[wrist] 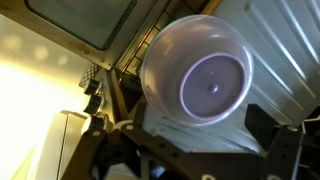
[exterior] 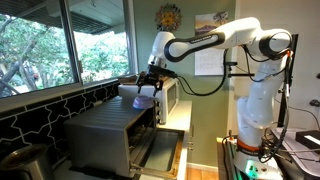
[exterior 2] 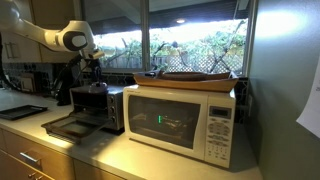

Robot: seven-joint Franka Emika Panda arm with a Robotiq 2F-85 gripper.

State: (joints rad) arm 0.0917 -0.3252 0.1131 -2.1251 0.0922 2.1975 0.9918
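Our jaws stand wide open, holding nothing, just over the pale bowl [exterior: 136, 94], which rests on top of the toaster oven [exterior: 100, 118]. We judge a sound grip needs them squarely astride its rim, lowered gently.

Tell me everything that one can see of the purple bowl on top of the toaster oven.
The bowl is round, pale purple and glossy, plastic by its look, with a darker purple ring in its middle. It seems to lie upside down, though I cannot be sure. It rests on the grey metal top of the toaster oven. The gripper hangs right above it with open jaws, and no jaw visibly touches it.
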